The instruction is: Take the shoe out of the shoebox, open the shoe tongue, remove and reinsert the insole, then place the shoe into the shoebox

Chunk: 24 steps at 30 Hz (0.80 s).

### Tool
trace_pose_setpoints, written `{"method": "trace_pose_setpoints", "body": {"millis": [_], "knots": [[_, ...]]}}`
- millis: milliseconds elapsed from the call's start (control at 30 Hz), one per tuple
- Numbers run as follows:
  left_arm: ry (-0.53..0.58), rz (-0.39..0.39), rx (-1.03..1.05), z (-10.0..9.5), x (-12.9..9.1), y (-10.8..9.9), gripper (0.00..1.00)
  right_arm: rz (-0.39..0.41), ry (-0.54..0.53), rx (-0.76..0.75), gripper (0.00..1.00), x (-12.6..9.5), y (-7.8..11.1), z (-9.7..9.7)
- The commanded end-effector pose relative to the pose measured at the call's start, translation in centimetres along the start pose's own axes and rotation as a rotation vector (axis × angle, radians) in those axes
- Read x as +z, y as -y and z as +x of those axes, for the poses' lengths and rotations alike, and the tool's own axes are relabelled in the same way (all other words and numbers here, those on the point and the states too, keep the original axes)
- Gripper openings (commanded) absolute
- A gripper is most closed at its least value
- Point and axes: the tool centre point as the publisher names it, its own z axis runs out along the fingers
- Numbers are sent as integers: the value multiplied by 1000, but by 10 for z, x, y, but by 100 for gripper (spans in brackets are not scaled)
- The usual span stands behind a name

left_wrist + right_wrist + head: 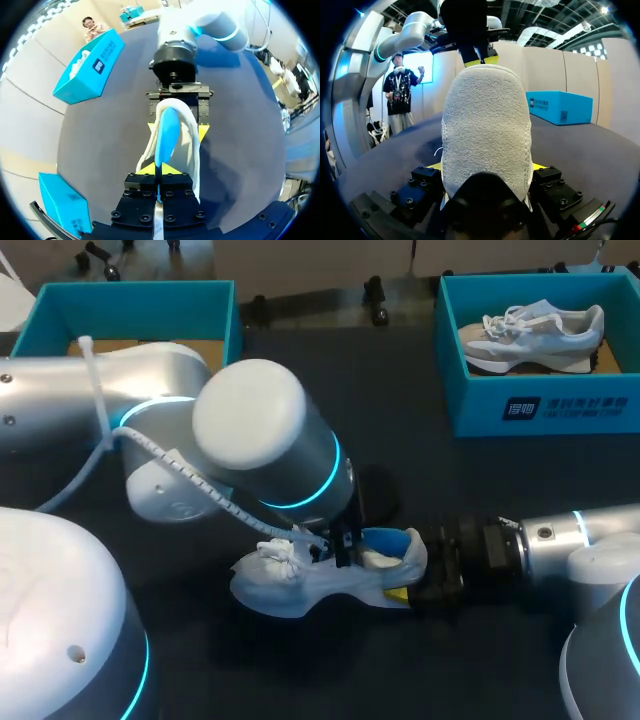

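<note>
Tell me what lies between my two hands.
The white shoe: the right hand holds its heel, the left hand pinches its blue insole. Head view shows it.

The shoe (485, 135) is rough matt cloth, the insole (167, 132) smooth

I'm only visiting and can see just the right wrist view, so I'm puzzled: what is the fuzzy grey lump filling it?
Observer: The head view shows it is the heel of a white shoe, laces at the other end, clamped in the right pincer.
Operator: And those yellow tips above it?
Observer: They belong to the left pincer; its own view shows it shut on a blue insole sticking out of the shoe.
Operator: Any other shoes?
Observer: Yes, a second shoe sits in the shoebox at the table's far right corner.
</note>
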Motion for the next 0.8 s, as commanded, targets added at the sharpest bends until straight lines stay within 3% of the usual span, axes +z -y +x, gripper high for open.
{"method": "trace_pose_setpoints", "body": {"millis": [33, 667, 700, 733, 800], "knots": [[1, 90, -30, -3, -5, -9, 0, 5, 0, 0, 0, 0, -1, 1], [13, 108, -62, 0, -9, 12, 0, 5, 0, 0, 0, 0, -1, 1], [14, 107, -57, 1, -9, 12, 3, 5, 0, 0, 0, 0, -1, 1], [13, 107, -51, 2, -9, 13, 13, 5, 0, 0, 0, 0, -1, 1], [14, 106, -37, 2, -10, 15, 18, 5, 0, 0, 0, 0, -1, 1]]}}
